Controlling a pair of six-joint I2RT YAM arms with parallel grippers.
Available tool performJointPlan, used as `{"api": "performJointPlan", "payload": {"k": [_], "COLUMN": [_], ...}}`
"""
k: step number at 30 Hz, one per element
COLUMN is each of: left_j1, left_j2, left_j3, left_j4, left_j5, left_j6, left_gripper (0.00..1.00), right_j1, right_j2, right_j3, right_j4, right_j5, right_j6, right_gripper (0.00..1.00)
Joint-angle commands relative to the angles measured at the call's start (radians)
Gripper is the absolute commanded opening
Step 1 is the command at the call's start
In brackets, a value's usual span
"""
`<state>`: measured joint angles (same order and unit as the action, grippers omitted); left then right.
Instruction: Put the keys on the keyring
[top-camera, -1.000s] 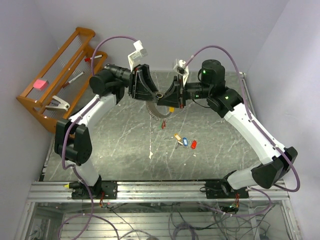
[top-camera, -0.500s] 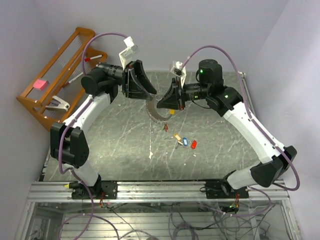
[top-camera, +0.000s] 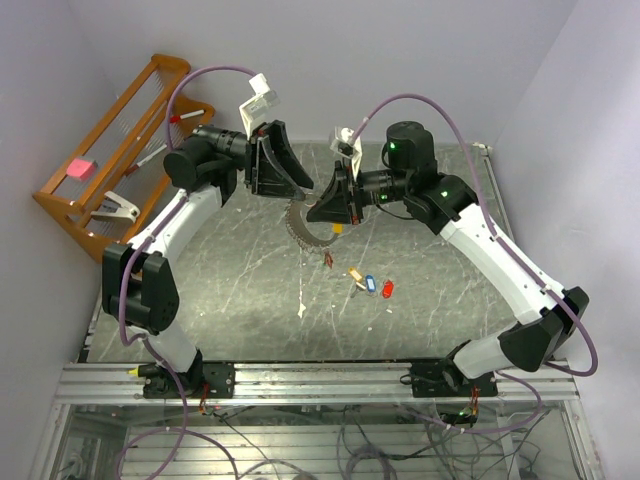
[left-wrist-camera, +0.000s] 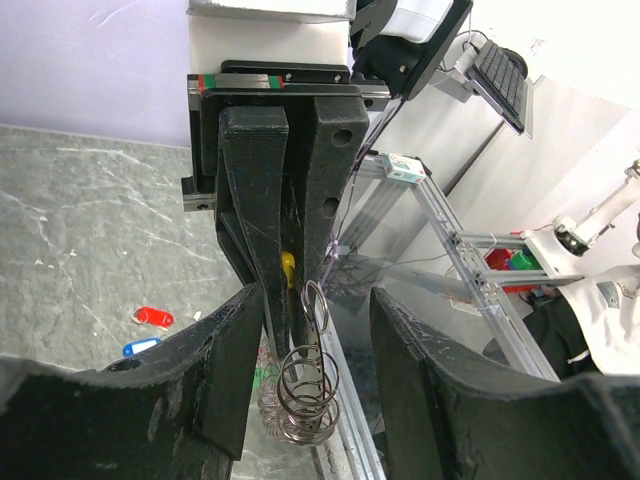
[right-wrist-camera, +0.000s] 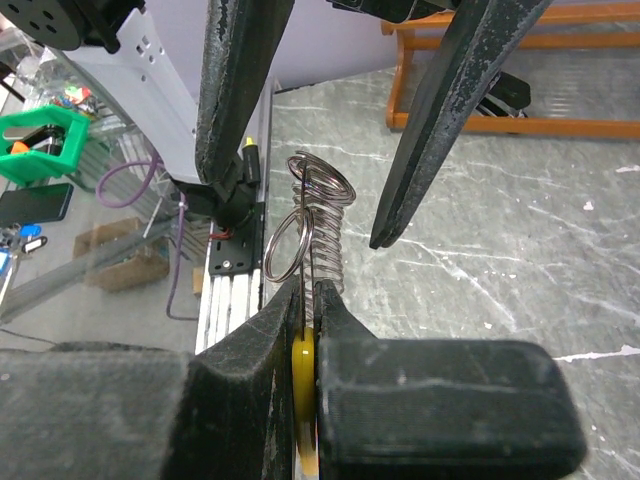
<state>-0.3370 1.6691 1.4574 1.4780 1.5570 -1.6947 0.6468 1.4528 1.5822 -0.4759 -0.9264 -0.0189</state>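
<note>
My right gripper is shut on the yellow curved piece of the keyring and holds it above the table. The silvery coil and a round ring stick out past its fingertips. My left gripper is open, its fingers either side of the coil without touching it. An orange-yellow key, a blue key and a red key lie loose on the table. A small green and red piece sits under the coil; whether it hangs on it I cannot tell.
A wooden rack with pens, a pink block and a clip stands at the back left. A white scrap lies on the dark marbled table. An aluminium rail runs along the near edge.
My left gripper has pulled back a little to the left. My right gripper has shifted a little to the left with the keyring.
</note>
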Motion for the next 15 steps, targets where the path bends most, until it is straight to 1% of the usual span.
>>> {"api": "performJointPlan", "payload": {"k": [1, 4, 15], "left_j1": [0.000, 0.000, -0.020], "left_j2": [0.005, 0.010, -0.007], "left_j3": [0.000, 0.001, -0.045], "left_j4": [0.090, 0.092, 0.017], "left_j5": [0.029, 0.027, 0.027], "left_j6": [-0.008, -0.008, 0.052], "left_gripper": [0.57, 0.56, 0.52], "right_j1": [0.008, 0.011, 0.014], "right_j2": [-0.011, -0.008, -0.010], "right_j3": [0.025, 0.031, 0.042], "right_j4": [0.029, 0.027, 0.042], "right_j5": [0.008, 0.013, 0.048], "right_j6": [0.006, 0.004, 0.005], "right_gripper": [0.00, 0.00, 0.00]}}
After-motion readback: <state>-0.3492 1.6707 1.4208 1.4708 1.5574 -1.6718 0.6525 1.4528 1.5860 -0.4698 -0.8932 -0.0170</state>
